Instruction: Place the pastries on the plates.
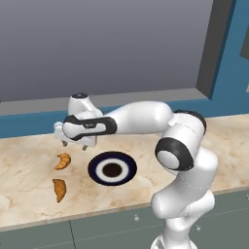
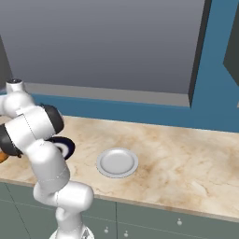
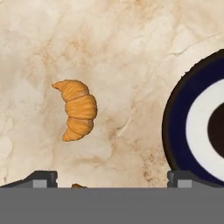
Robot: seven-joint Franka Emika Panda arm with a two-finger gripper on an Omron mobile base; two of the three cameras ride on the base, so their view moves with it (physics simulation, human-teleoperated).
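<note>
gripper (image 3: 111, 179) spread wide, empty, above croissant (image 3: 77, 109); navy plate (image 3: 197, 127) cut off at edge

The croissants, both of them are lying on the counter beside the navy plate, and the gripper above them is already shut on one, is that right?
Not quite. Both croissants do lie on the counter beside the navy plate, but the gripper hangs open above them and holds nothing. The hand view shows its fingertips spread wide, with one croissant lying free on the counter.
</note>
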